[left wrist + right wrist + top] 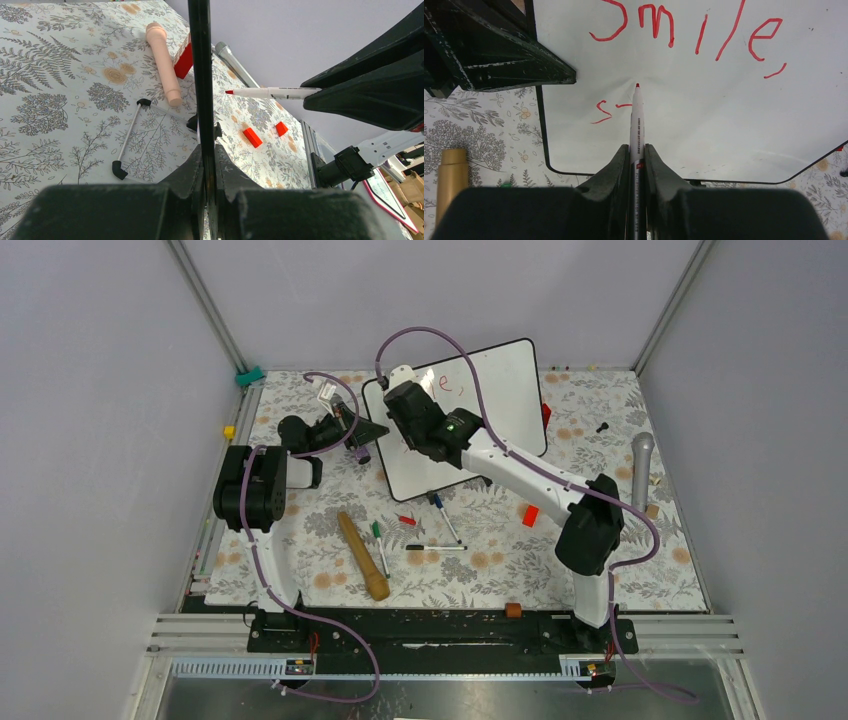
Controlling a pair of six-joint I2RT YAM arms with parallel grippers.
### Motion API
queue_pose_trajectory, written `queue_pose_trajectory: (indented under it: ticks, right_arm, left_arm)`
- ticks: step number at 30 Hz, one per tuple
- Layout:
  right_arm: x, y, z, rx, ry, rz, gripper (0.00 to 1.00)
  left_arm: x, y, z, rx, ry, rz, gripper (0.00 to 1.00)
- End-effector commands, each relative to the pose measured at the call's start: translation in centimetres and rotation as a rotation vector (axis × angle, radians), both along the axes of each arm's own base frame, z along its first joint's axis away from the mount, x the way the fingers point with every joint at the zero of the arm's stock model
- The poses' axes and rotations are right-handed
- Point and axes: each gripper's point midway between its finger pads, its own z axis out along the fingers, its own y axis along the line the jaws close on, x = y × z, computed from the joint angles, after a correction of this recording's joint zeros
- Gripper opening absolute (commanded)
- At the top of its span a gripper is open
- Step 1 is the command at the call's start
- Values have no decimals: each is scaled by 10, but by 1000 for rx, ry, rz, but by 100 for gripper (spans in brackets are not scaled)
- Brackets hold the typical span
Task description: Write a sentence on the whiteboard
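The whiteboard (500,390) is my biggest worry. It stands tilted on its small feet at the far middle of the table (620,560), and my left gripper (207,150) is clamped tight on the thin black frame at its left edge. That pinch helps to steady it. If the frame slides between those fingers, or the board rocks back when I press, I expect strokes to land crooked or skip.

My right gripper (637,155) is closed hard on the red marker (637,117), whose barrel runs straight out between the fingers. Much of the barrel sticks out past the grip, so a sideways pull during a stroke could twist the pen in the jaws and spoil my aim.

The sentence (684,30) has barely begun its second line — "Smile," runs across the top, and below it are only an "s" (601,111) and a short bar beside it. That line starts low and to the left, not far from the rounded corner. I judge there is room enough, but letters that drift downward would run into the frame.

Smallest is the marker tip (637,86), which sits just right of that bar, at the surface or just off it — I cannot tell which. Too light a touch would break the ink line, and too heavy a one would shove the board against my left hold.
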Motion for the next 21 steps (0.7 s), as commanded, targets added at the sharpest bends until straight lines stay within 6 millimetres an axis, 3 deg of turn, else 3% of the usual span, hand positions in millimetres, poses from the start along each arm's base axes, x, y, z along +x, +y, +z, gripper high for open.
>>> queue_pose_trajectory:
  ticks: [1,21]
  right_arm:
    - [10,6,14,39,-22,-4,0]
    - [10,1,-13,3,28,-17,0]
  left_arm:
    - [-16,-6,4,68,-198,-92,0]
    - [-16,-6,4,68,-200,-94,0]
